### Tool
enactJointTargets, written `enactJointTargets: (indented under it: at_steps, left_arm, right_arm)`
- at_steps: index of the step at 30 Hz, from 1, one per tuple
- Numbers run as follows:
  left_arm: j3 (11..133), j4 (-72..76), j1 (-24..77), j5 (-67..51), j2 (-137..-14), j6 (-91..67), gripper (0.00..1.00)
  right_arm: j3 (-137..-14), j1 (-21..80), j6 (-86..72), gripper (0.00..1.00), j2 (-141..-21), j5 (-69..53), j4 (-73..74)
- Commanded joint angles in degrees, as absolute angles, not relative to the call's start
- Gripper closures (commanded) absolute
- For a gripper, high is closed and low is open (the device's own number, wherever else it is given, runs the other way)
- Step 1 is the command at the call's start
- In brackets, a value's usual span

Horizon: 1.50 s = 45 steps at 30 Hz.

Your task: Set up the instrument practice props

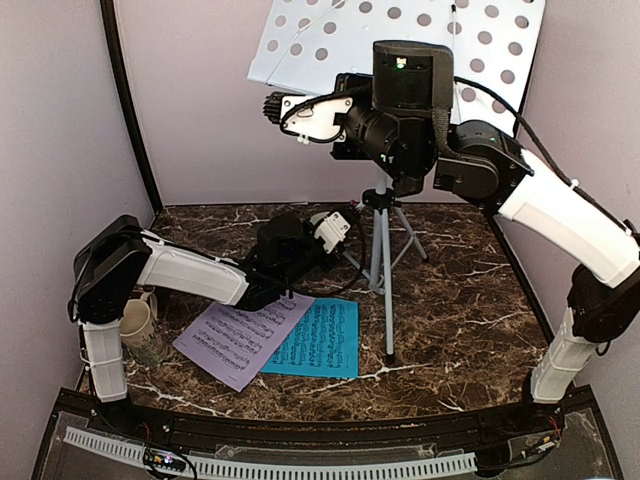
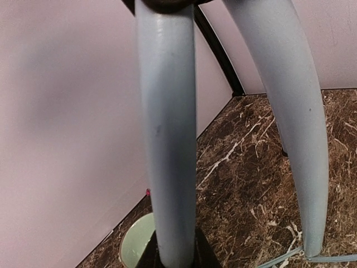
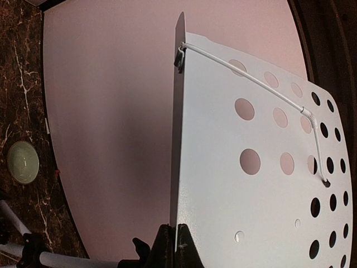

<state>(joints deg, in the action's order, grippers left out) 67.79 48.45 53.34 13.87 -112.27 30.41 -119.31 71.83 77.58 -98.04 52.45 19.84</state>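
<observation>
While the right gripper (image 3: 177, 240) clamps the tray (image 3: 223, 190) edge up high and the left gripper (image 2: 174, 255) pinches a tripod leg (image 2: 167, 139), the lilac sheet (image 1: 235, 340) and blue sheet (image 1: 322, 338) lie flat on the table (image 1: 450, 320), just beside the left one.

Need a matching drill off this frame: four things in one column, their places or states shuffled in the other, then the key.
Column 1
1. lilac sheet
2. cream mug
3. perforated tray
4. pale-green bowl

Column 2
A. on the table, close to the wall
B. clamped at its edge in the right arm's jaws
C. lying flat, just left of the blue sheet
D. upright beside the left arm's base

Pairs: 1-C, 2-D, 3-B, 4-A
</observation>
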Motion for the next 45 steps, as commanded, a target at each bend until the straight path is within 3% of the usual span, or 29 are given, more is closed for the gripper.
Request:
enactJointTargets:
  at_steps: [1, 17, 23, 32, 35, 39, 45]
  left_arm:
    - [68.81, 41.62, 54.32, 9.74, -114.34, 33.63, 1.0]
    - [69.7, 41.44, 54.32, 12.12, -117.21, 33.07, 1.0]
    - [69.74, 40.94, 54.32, 12.17, -117.17, 33.26, 1.0]
    - [70.24, 39.97, 54.32, 12.5, -117.2, 32.78, 1.0]
    - [70.23, 39.87, 54.32, 12.63, -117.32, 32.77, 1.0]
    - [70.78, 39.21, 54.32, 13.33, -117.51, 32.71, 1.0]
    - [70.88, 38.2, 54.32, 15.15, -117.36, 32.51, 1.0]
  right_arm:
    - [-122.88, 69.53, 80.0, 1.0, -95.58, 45.35, 6.98]
    - [-107.46, 67.78, 78.24, 0.99, -91.73, 45.62, 0.48]
    - [-104.32, 68.4, 80.0, 0.8, -91.72, 49.33, -1.39]
    - [-100.83, 72.1, 81.89, 0.37, -88.37, 50.66, -4.68]
    - [-100.62, 74.2, 81.51, 0.27, -87.79, 50.39, -4.71]
    - [-101.42, 76.72, 77.19, 0.19, -87.45, 49.01, -2.72]
    - [-102.37, 79.26, 58.55, 0.16, -86.32, 43.66, 8.52]
